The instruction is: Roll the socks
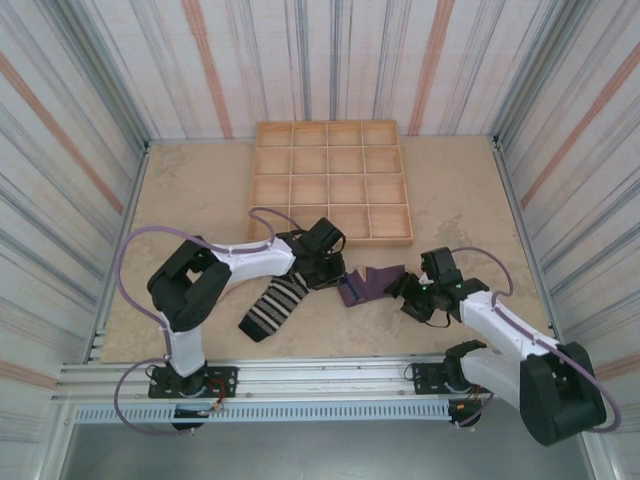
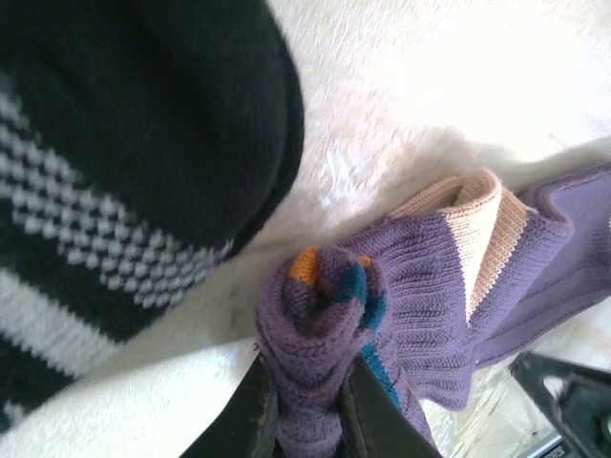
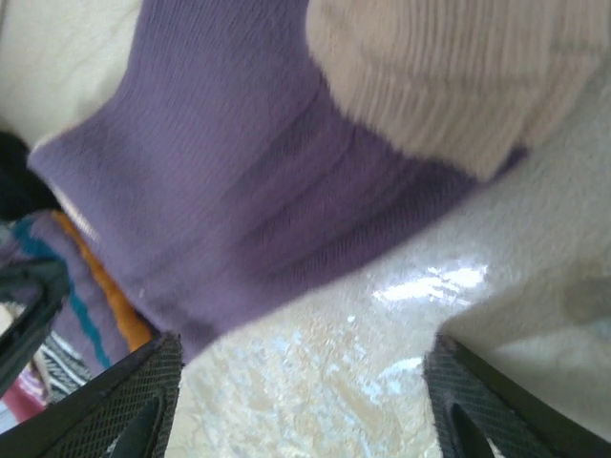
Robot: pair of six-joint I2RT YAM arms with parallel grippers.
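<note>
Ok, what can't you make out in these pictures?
Top view: one end of the purple sock, hidden under the left gripper.
Left wrist view: the full length of the striped sock, cut off by the left and top edges.
Right wrist view: the purple sock's knit, blurred; its tan heel is cut by the top edge.
Top view: whether the right gripper touches the sock, too small.

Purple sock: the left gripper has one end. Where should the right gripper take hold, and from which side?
Probably the free end by the tan patch, coming from the right arm's side. The left gripper is shut on the bunched striped end of the purple sock; the tan end lies flat on the table just ahead of the open right gripper, so pinch its edge.
</note>
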